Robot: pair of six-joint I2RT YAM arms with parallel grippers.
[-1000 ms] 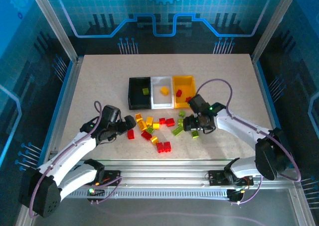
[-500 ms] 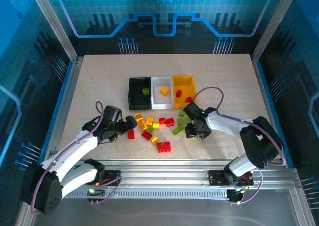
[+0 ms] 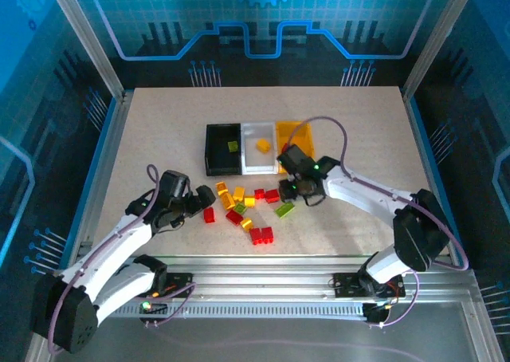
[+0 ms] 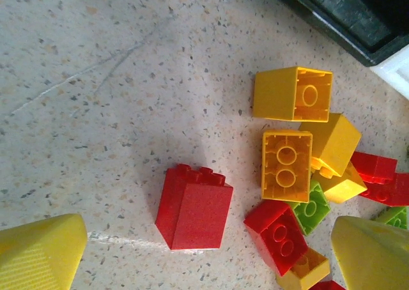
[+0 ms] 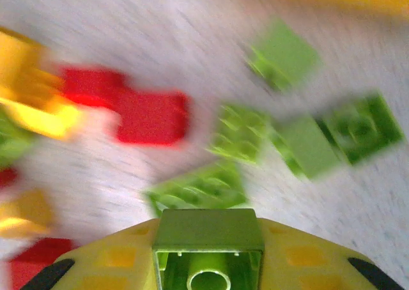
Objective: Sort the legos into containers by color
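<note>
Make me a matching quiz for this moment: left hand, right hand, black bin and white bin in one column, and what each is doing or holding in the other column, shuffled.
Column one:
1. left hand
2. right hand
3. black bin
4. white bin

Column two:
A. holds one yellow-orange brick
B. shut on a green brick
C. open, near a lone red brick
D. holds one lime brick

Pairs: 1-C, 2-B, 3-D, 4-A

motion-blurred legos [image 5: 153,114], black bin [image 4: 348,18] cropped
</note>
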